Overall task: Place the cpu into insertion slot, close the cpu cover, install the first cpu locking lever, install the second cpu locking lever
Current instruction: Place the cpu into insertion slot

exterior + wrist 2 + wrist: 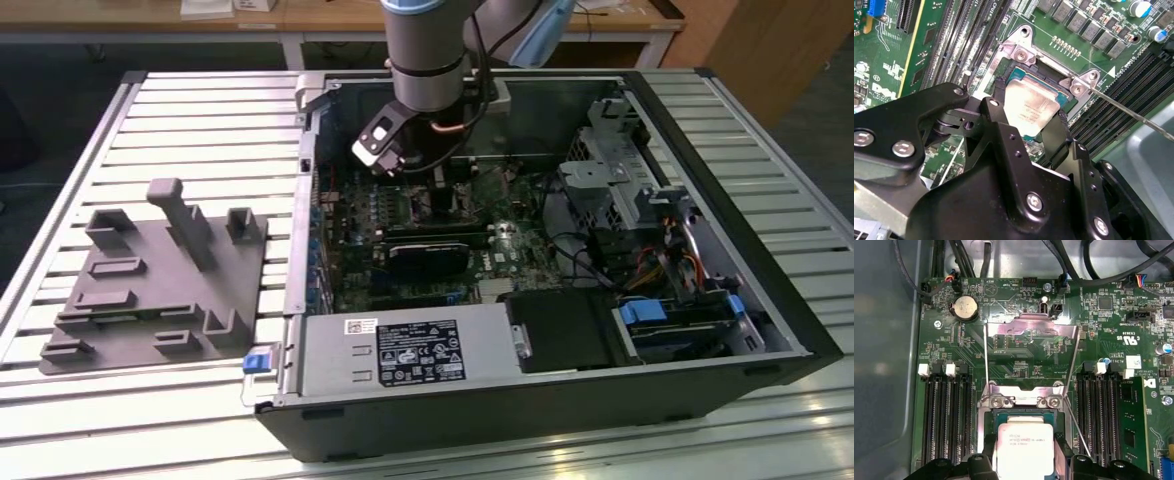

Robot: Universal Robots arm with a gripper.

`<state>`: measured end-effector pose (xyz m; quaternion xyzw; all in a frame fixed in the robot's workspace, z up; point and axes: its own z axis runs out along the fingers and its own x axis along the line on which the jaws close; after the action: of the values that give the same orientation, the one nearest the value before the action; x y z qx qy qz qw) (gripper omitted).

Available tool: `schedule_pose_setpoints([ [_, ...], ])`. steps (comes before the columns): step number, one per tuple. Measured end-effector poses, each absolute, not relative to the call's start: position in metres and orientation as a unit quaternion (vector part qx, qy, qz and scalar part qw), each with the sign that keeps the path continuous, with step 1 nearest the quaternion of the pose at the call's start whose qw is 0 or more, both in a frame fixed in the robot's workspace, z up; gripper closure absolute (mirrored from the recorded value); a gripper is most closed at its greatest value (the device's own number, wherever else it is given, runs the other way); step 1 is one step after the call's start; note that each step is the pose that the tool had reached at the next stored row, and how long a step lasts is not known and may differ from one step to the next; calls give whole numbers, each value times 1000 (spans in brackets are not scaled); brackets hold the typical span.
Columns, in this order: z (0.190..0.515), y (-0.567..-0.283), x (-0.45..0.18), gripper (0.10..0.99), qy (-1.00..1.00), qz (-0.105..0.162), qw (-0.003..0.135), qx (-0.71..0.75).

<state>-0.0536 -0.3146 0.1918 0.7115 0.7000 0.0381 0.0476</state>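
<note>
My gripper (434,190) reaches down into the open computer case over the green motherboard (1019,352). In both wrist views its black fingers (996,115) flank the cpu (1030,107), a silvery square chip (1024,447), and are shut on its two sides. The chip is at the insertion slot (1026,70); I cannot tell whether it is fully seated. The cpu cover (1029,322), a grey metal frame with a large window, stands flipped open beyond the slot. Two thin wire locking levers (985,355) (1076,427) stick up beside the slot, unlatched.
Black memory slots (946,420) run on both sides of the socket. Cables (1064,260) hang along the case wall. A black card (434,250), power supply (400,355) and drive cage (607,180) crowd the case. A grey fixture (147,280) lies on the slatted table.
</note>
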Motion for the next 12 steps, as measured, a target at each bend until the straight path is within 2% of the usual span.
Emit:
schedule_pose_setpoints([
  [9,191,-314,-53,537,700,39,47,712],
  [10,191,-314,-53,475,700,39,47,712],
  [12,191,-314,-53,475,700,38,47,712],
])
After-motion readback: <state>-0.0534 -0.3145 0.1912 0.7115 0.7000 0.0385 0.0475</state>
